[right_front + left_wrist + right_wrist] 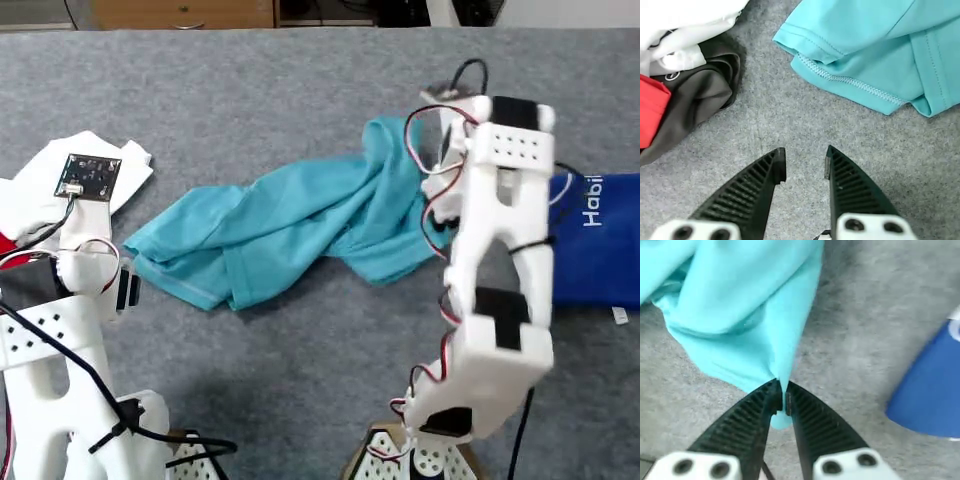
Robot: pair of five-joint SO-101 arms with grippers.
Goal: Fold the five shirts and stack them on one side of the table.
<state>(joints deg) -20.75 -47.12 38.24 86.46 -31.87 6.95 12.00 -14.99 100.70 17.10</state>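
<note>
right hand (781,395) pinched tight on the teal shirt (290,225) bunched in the middle of the counter (250,90), left hand (805,162) half-open, empty by its hem (850,82): I'd grab that, spread flat before folding.

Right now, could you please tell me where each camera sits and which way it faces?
High: fixed above, looking down on the table; left arm and right arm show.
Left wrist: on the left arm, facing the table past the open left hand.
Right wrist: on the right arm, facing down past the right hand, shut on the teal shirt.
Shared: all show that shirt.
</note>
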